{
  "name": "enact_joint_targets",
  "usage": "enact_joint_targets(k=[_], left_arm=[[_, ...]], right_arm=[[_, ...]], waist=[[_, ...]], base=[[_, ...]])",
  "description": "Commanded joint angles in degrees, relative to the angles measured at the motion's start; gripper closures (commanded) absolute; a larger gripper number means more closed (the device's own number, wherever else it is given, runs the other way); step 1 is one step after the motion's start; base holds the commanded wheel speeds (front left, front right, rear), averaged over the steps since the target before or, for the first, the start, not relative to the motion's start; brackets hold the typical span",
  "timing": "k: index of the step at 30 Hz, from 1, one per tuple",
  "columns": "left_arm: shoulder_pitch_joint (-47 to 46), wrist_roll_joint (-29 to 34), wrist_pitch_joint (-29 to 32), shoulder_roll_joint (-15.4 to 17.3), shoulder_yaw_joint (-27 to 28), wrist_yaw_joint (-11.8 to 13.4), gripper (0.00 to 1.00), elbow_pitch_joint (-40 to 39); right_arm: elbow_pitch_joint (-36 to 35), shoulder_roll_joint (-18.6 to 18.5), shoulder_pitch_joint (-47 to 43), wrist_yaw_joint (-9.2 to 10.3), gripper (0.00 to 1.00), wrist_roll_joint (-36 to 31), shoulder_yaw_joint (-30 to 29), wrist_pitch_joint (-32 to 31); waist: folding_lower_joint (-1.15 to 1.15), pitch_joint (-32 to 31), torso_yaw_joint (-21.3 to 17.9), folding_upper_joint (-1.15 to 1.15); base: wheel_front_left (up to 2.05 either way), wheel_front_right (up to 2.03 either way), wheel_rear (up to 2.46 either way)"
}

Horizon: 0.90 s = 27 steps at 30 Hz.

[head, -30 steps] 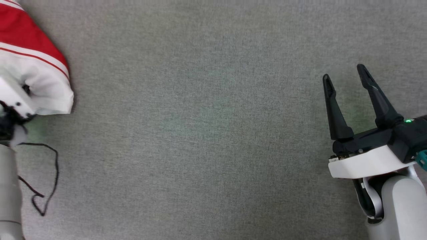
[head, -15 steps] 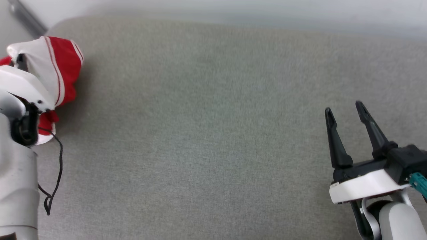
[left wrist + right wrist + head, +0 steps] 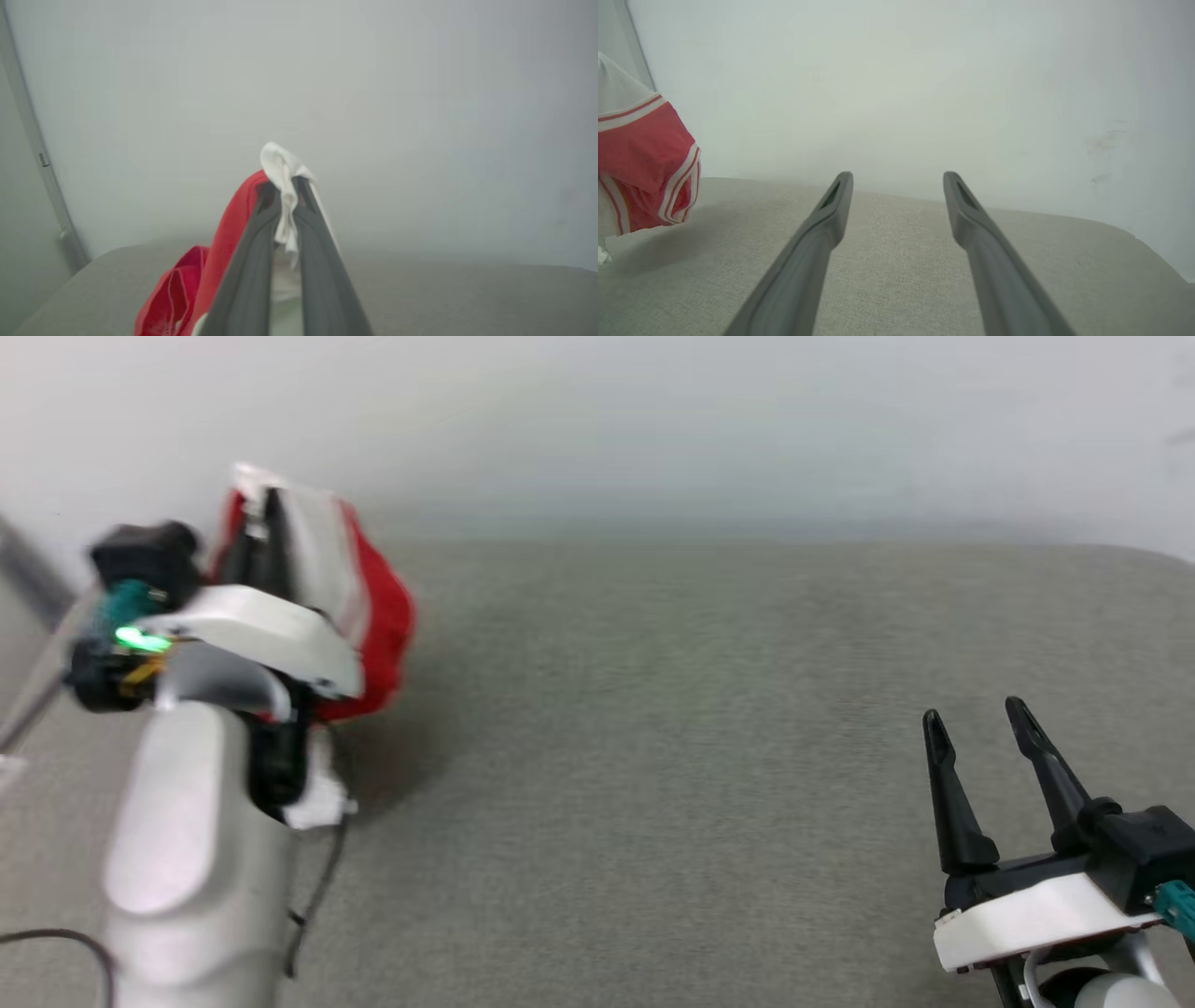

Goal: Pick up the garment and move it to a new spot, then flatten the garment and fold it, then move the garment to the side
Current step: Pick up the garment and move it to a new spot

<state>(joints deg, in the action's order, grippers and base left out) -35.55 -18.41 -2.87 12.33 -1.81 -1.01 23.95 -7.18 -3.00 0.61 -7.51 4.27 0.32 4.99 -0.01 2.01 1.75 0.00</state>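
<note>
Over grey woven surface (image 3: 653, 756): thin red-white garment (image 3: 381, 616), bunched.

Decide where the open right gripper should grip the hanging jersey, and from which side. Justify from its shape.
Probably the striped trim edge of the jersey, coming level from the robot's right. The left gripper pinches a white fold up top, so the cloth hangs bunched, and that edge juts toward the right gripper, clear of the grey surface.
</note>
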Motion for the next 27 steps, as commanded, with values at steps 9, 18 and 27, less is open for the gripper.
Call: enact_joint_targets(k=[9, 18, 27], left_arm=[[8.02, -1.88, 1.20, -8.44, -10.84, -2.07, 1.00, -9.66], [15.01, -5.08, -0.12, -9.36, -26.99, 1.26, 1.00, -9.51], [13.73, -5.66, -5.67, -9.47, -32.62, 1.65, 0.00, -1.24]], right_arm=[[-1.99, 0.16, -1.15, 0.04, 0.00, 1.05, -0.28, -1.50], [-2.08, 0.15, -0.38, 0.04, 0.00, 2.83, -0.47, 0.04], [0.22, 0.17, 2.37, 0.03, 0.00, 2.93, -0.50, 1.81]], waist=[[0.01, -0.87, -10.66, 0.00], [0.01, 5.65, -14.32, 0.00], [0.01, 8.53, -11.18, 0.00]], base=[[0.00, 0.00, 0.00], [0.00, 0.00, 0.00], [0.00, 0.00, 0.00]])
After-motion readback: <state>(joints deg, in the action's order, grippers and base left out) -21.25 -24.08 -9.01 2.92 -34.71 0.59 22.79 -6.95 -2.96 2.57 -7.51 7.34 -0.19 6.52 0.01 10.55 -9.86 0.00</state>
